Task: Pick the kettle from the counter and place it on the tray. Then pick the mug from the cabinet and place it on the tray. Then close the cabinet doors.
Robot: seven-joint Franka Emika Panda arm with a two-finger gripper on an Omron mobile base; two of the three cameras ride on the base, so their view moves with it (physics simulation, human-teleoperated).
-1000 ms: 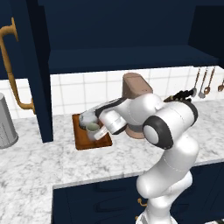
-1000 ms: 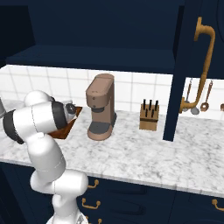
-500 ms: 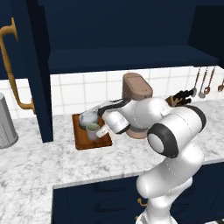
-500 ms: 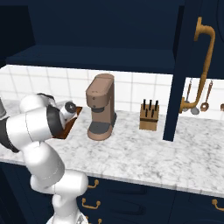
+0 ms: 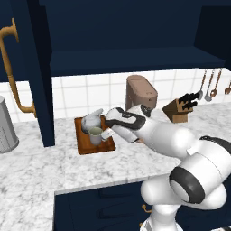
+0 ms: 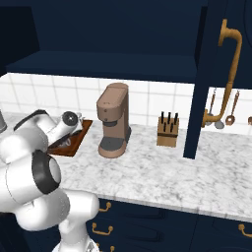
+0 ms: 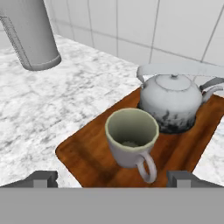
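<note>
The pale grey-green mug stands upright on the reddish-brown tray, handle towards the hand. Right behind it on the same tray sits the silvery kettle, spout to the right. My gripper is open, its two dark fingertips spread wide on the near side of the mug, touching nothing. From the left base view the gripper hovers just right of the mug, with the kettle behind on the tray. The cabinet above stands open, its door swung out at the left.
A tall grey ribbed canister stands at the far left of the counter. A brown coffee machine and a knife block stand right of the tray. The other open door juts out at the right.
The jaws have spread slightly wider and the hand has backed a little away from the mug, which stays on the tray. The elbow has swung lower and to the right.
</note>
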